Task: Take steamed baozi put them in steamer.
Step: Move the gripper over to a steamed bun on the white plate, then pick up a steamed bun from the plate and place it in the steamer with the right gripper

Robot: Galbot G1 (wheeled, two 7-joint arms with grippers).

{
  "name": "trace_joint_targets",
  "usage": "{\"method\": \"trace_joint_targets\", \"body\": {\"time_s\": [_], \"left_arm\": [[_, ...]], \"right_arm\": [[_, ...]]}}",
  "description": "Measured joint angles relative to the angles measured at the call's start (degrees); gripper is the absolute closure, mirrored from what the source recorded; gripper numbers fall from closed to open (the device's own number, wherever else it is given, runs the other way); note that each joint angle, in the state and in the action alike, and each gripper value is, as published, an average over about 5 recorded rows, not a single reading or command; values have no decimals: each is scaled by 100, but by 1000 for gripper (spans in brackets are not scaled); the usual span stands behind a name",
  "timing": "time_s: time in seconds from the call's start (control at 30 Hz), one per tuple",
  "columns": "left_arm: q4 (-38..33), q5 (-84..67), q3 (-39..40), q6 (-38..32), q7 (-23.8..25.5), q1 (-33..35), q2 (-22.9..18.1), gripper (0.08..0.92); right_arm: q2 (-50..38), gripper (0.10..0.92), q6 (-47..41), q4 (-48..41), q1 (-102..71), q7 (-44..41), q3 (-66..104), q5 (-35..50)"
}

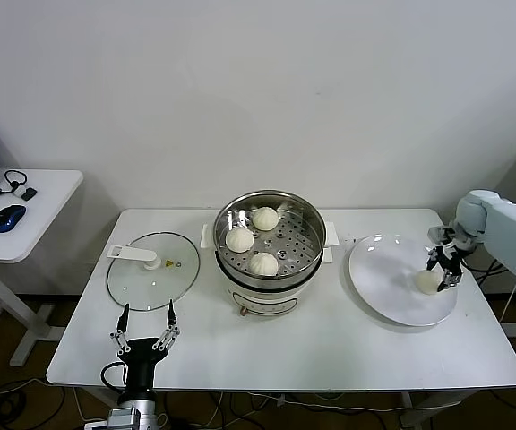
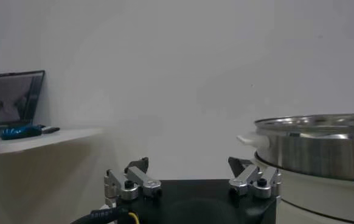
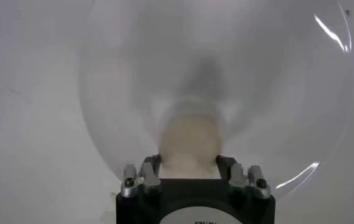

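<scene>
Our right claw (image 1: 438,273) is closing around one small round cream-white dough bun (image 1: 428,282) on the flat white plate (image 1: 383,269). Three more buns (image 1: 263,263) sit inside the round shiny steel steamer (image 1: 307,255). Our left claw (image 1: 146,324) waits wide apart by the glass lid (image 1: 141,282).

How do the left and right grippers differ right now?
The left gripper waits at the table's near edge in front of the glass lid, while the right gripper is down over the white plate. The left gripper's fingers stand wide apart with nothing between them; the right gripper's fingers sit on both sides of the last baozi. The left points away from the robot, the right straight down.
</scene>
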Motion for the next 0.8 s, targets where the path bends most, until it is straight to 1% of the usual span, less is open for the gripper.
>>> {"method": "trace_joint_targets", "body": {"time_s": [0.07,0.17,0.27,0.53,0.8], "left_arm": [[0,0,2,-2,0,1,0,177],[-8,0,1,-3,0,2,0,177],[-25,-1,-3,-3,1,3,0,177],[-56,-17,5,-4,6,8,0,177],[-137,-56,15,21,27,14,0,177]], "right_arm": [[3,469,1,-5,-4,0,7,-10],[-2,529,0,2,-6,0,17,-20],[-28,553,-10,44,5,0,16,-15],[-187,551,-101,336,246,-3,-169,119],[-360,550,-207,1066,1113,16,-941,554]]}}
